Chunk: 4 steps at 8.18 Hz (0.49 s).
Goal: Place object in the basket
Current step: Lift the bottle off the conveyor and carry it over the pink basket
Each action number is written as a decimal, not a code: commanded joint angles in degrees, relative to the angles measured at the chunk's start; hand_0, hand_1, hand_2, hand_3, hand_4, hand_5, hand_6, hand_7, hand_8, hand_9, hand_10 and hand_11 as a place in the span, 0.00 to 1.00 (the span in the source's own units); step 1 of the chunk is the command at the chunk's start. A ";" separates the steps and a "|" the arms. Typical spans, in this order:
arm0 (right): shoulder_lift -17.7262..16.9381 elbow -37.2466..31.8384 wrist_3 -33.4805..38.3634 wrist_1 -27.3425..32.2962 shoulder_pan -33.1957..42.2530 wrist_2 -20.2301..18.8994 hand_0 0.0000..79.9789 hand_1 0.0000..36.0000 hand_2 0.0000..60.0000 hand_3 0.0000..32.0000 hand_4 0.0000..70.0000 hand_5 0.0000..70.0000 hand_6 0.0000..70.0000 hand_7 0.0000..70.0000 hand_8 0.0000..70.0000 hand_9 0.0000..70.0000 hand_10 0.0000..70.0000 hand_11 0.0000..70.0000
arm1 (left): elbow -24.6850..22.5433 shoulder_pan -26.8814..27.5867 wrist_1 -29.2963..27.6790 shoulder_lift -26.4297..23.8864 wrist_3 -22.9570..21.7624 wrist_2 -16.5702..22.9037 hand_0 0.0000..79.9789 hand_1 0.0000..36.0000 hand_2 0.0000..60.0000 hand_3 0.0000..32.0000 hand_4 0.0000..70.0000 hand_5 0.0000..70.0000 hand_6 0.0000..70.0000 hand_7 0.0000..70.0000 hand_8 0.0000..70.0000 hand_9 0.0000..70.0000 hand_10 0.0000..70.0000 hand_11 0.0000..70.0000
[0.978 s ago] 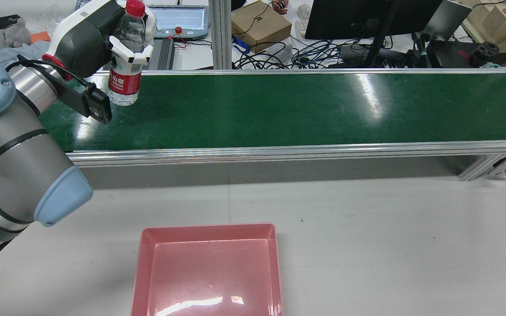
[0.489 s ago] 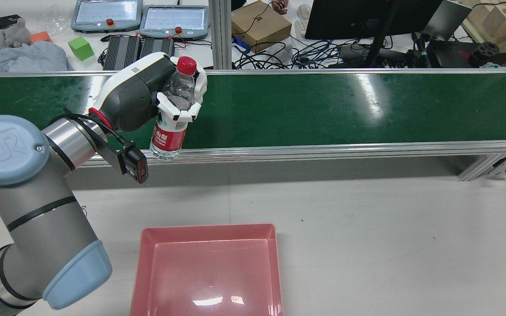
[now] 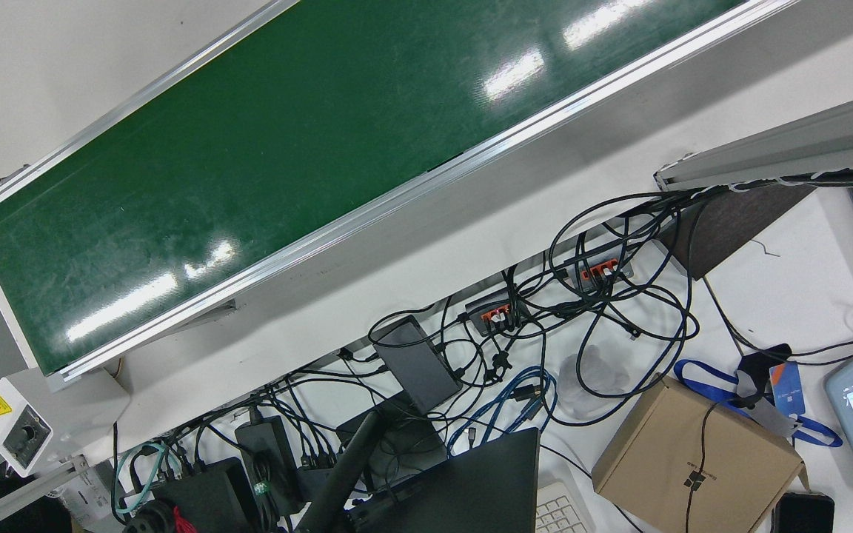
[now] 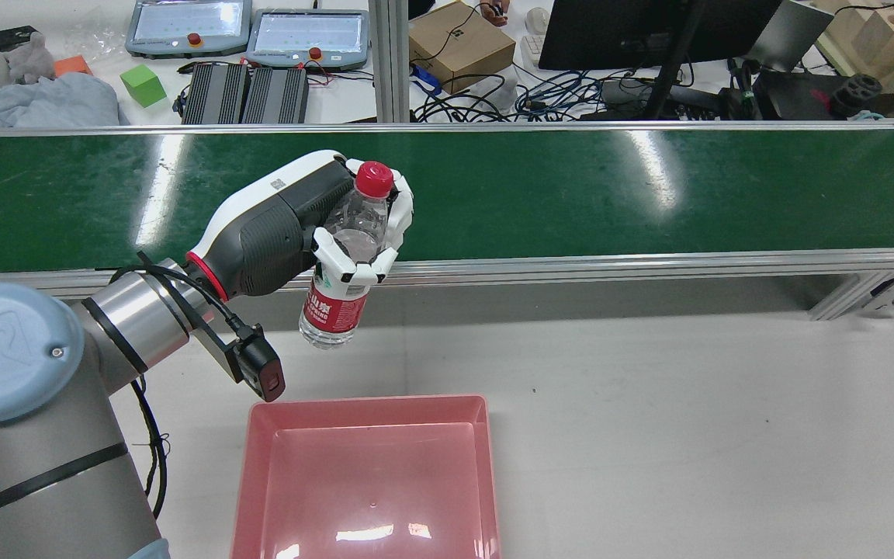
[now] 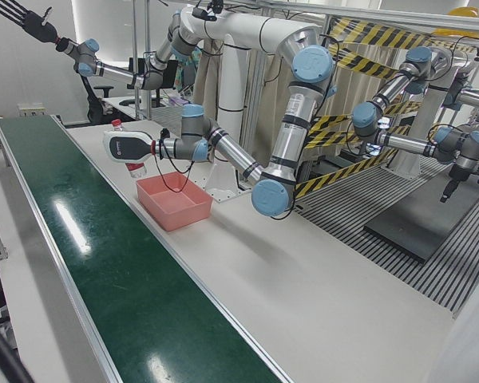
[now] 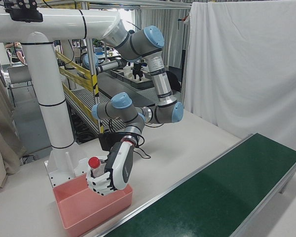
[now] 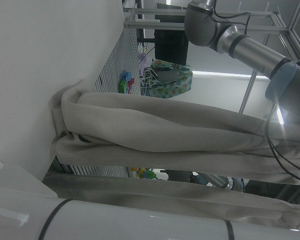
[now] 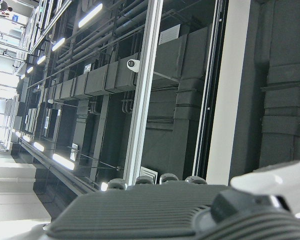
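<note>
One hand only is at work: the left hand (image 4: 303, 225), its fingers (image 4: 346, 268) wrapped around the upper body of the water bottle (image 4: 342, 272). From the rear view the bottle hangs clear of every surface, red cap uppermost and tilted a little away from the arm, its red label below the fingers. It sits over the near rail of the green conveyor belt (image 4: 571, 194) and the strip of white desk (image 4: 649, 404) between belt and pink basket (image 4: 261, 466). The basket lies near, below the bottle, with nothing in it.

The right-front view shows what the rear view cannot: the same hand (image 6: 111, 175) seen from the belt side, with the bottle (image 6: 94, 170) raised just above the basket (image 6: 96, 210), at its edge nearest the belt. The left-front view gives the whole arm stretched low across the desk, hand (image 5: 128, 148) beside the basket (image 5: 174, 201).

Looking almost straight down, the front view takes in the belt (image 3: 249, 148), a tangle of cables, a cardboard box and a monitor, no arm. The right hand (image 5: 20, 16) appears to be the dark one held high at the far top corner of the left-front view, fingers spread, though it is small there. Both hand cameras show mostly room surroundings.
</note>
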 commanded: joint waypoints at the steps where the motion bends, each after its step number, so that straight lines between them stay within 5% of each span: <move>1: 0.00 0.00 0.00 0.03 0.00 0.00 0.00 0.00 0.00 0.00 0.00 0.00 0.00 0.00 0.00 0.00 0.00 0.00 | -9.20 3.48 3.31 4.36 0.16 -3.63 1.00 1.00 1.00 0.00 0.85 1.00 1.00 1.00 1.00 1.00 1.00 1.00; 3: 0.00 0.00 0.00 0.03 0.00 0.00 0.00 0.00 0.00 0.00 0.00 0.00 0.00 0.00 0.00 0.00 0.00 0.00 | -13.79 5.68 3.31 8.77 0.16 -6.28 1.00 0.93 1.00 0.00 0.91 1.00 1.00 1.00 1.00 1.00 1.00 1.00; 4: 0.00 0.00 0.00 0.03 0.00 0.00 0.00 0.00 0.00 0.00 0.00 0.00 0.00 0.00 0.00 0.00 0.00 0.00 | -15.37 5.68 3.57 9.31 0.33 -6.20 0.97 0.49 0.18 0.00 0.70 1.00 1.00 1.00 1.00 1.00 0.92 1.00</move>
